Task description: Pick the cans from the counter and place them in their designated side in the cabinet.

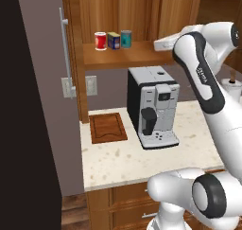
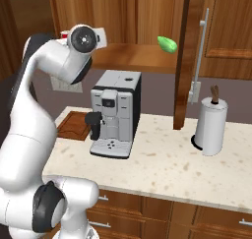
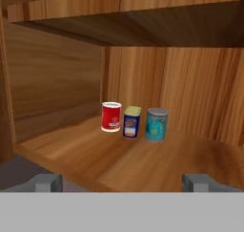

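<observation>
Both cans stand upright on the cabinet's wooden shelf board (image 1: 137,56), side by side at its left end. The dark blue can (image 1: 113,40) (image 3: 132,122) with a yellow top is in the middle. The teal can (image 1: 126,39) (image 3: 156,125) with a grey lid is to its right. A red can (image 1: 100,41) (image 3: 111,116) stands to the left of both. My gripper (image 1: 159,44) (image 3: 123,182) is open and holds nothing. It hangs at the shelf's front edge, to the right of the cans and facing them. The beige counter (image 1: 142,158) (image 2: 162,159) lies below.
A coffee machine (image 1: 152,106) (image 2: 115,112) stands on the counter under the shelf, with a wooden cutting board (image 1: 108,127) to its left. A paper towel holder (image 2: 211,127) stands at the right. A green item (image 2: 167,44) lies on the shelf's right part. The tall grey unit (image 1: 42,82) borders the left.
</observation>
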### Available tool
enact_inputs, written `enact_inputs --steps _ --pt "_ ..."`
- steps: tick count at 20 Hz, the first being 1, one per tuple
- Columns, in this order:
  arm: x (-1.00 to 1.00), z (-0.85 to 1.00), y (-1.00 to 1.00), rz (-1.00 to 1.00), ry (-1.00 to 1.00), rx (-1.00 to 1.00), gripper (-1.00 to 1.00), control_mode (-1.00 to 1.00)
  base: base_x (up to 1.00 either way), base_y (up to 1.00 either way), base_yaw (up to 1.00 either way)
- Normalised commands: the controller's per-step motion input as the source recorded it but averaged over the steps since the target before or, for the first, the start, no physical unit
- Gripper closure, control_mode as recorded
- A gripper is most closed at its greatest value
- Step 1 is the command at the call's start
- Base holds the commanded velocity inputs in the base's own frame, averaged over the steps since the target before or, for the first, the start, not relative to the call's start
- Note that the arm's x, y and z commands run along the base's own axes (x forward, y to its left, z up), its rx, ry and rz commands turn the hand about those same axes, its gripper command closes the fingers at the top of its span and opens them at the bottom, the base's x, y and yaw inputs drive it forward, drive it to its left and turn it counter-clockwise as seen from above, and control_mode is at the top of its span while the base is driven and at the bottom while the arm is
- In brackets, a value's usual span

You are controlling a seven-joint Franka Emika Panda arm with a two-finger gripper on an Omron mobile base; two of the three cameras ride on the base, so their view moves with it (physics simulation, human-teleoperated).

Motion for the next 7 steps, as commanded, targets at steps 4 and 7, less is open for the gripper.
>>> enact_inputs --steps 4,7 --pt "-1.0 0.03 -0.04 0.04 0.0 -0.05 -1.0 -1.0 0.0 0.0 0.0" --pt "-0.99 0.06 -0.06 0.04 0.0 -0.05 -1.0 -1.0 0.0 0.0 0.0"
